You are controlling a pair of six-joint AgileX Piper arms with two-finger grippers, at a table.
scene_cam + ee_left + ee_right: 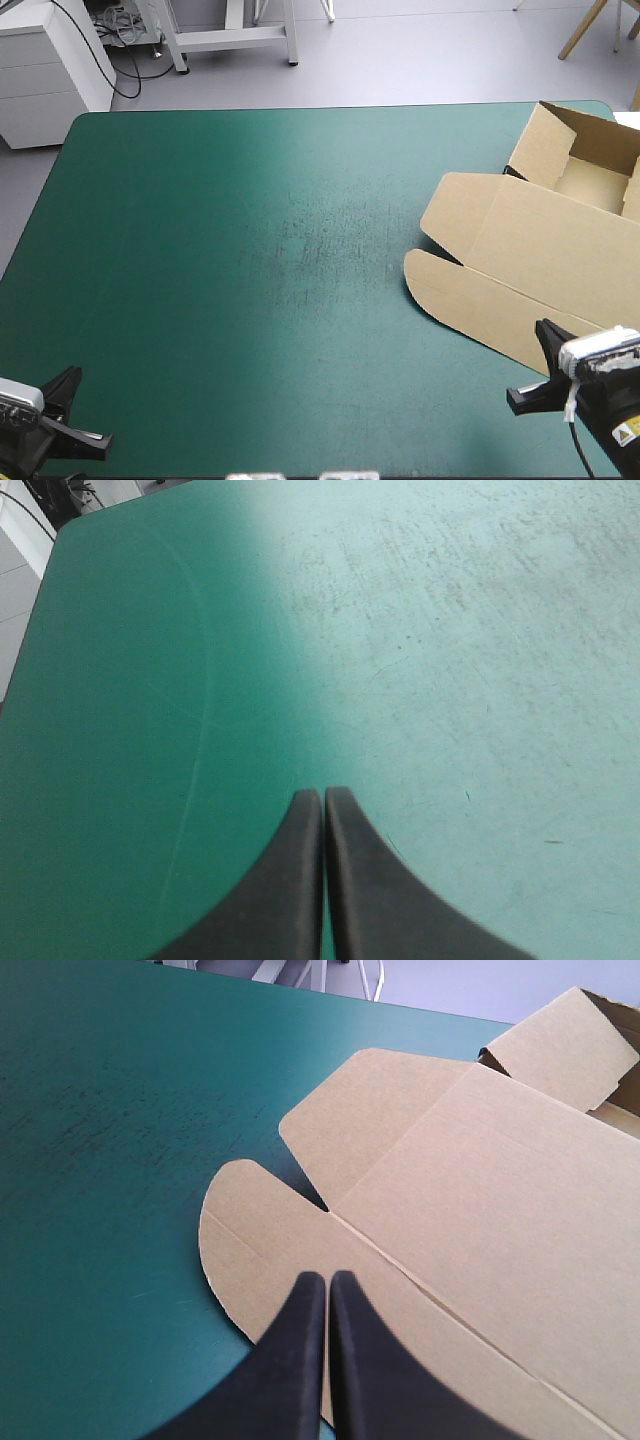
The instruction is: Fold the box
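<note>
The brown box [540, 260] lies at the table's right side as an open tray [590, 165] with raised walls at the far right corner. Its lid is flat and reaches toward the near edge. In the right wrist view the lid [480, 1190] spreads ahead, with two rounded tabs on its inner side. My right gripper [328, 1278] is shut and empty, and hovers over the lid's near flap by the closer tab. In the high view it [540, 370] sits at the near right. My left gripper [322, 795] is shut over bare cover at the near left corner [70, 410], far from the box.
The teal-green cover [250, 260] stretches bare from the left edge to the box. The tray's far wall stands close to the table's far right corner. Faint scuff marks show at the middle of the cover.
</note>
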